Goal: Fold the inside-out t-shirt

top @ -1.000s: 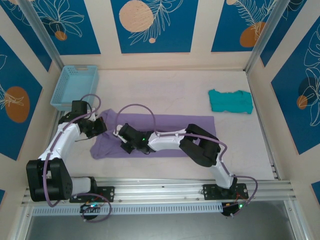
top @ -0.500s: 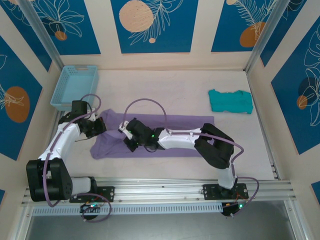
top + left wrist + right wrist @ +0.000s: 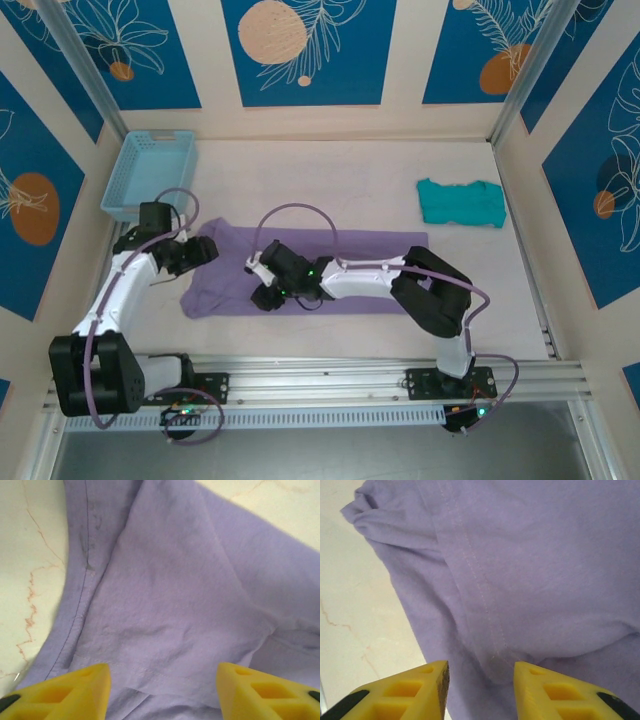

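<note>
**Top view.** The t-shirt [image 3: 340,245] lies spread as a wide purple band on the surface [image 3: 350,180], ahead of both arm bases. The left hand [image 3: 203,250] is over its left end. The right hand [image 3: 263,288] is over its near-left part.

**Wrist views.** Each hand's yellow fingers [image 3: 75,690] stand apart, clamping nothing, with t-shirt fabric showing in the gap.

A basket [image 3: 148,175] sits far left and a teal garment [image 3: 460,202] far right, both apart from the t-shirt.
</note>
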Available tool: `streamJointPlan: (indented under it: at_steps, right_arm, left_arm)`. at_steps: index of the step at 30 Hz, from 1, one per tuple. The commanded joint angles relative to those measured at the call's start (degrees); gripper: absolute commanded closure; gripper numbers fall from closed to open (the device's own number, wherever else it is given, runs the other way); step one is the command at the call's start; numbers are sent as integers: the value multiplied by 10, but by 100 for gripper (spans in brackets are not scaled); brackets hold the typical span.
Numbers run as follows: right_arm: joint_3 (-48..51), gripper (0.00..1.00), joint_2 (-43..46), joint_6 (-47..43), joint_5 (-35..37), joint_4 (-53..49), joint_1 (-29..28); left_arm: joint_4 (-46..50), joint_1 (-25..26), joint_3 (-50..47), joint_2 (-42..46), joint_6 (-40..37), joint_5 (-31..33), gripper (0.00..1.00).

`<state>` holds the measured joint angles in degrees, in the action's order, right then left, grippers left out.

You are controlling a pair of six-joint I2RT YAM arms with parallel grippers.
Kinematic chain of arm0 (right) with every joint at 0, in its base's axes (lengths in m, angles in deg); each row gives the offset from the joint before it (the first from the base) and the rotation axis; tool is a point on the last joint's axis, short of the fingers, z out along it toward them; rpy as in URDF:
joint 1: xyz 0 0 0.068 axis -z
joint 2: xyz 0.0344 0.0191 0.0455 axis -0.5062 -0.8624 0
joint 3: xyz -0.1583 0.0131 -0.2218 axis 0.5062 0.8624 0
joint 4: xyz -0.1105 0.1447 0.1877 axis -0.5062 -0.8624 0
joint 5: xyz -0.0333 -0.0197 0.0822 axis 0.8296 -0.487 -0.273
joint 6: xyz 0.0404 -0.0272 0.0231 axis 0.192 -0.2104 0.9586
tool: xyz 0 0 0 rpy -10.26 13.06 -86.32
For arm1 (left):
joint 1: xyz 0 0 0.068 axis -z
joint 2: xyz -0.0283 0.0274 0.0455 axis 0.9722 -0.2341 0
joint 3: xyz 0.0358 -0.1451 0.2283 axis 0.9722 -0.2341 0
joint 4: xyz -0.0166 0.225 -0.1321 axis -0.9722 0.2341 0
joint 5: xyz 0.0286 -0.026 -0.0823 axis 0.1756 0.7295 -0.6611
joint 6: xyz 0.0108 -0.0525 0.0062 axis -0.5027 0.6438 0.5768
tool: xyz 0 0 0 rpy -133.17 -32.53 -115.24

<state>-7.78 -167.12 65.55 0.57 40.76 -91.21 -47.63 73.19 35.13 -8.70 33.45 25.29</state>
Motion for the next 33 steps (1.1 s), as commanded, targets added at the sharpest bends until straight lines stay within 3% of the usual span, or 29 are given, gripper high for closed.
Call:
streamJointPlan:
  at_steps: [1,5,8,15,19,24,33]
  right_arm:
    - [-24,59,-2,22,-41,18,13]
    - [-81,60,-69,62,-31,-21,28]
    - [-107,61,-98,89,-54,-61,43]
    - [-10,57,-8,107,-88,-10,77]
    - [38,56,41,112,-94,8,92]
    - [75,55,89,114,-92,18,102]
    - [91,55,98,123,-92,28,112]
  left_arm:
    - [-58,-5,-19,29,54,14,38]
    - [-162,-5,-65,35,120,38,24]
    - [-213,-3,-83,4,127,72,16]
    - [-228,10,-64,-118,61,144,5]
    - [-215,13,-38,-186,38,111,0]
    - [-216,36,-27,-228,34,58,2]
    - [-236,109,-49,-216,33,14,22]
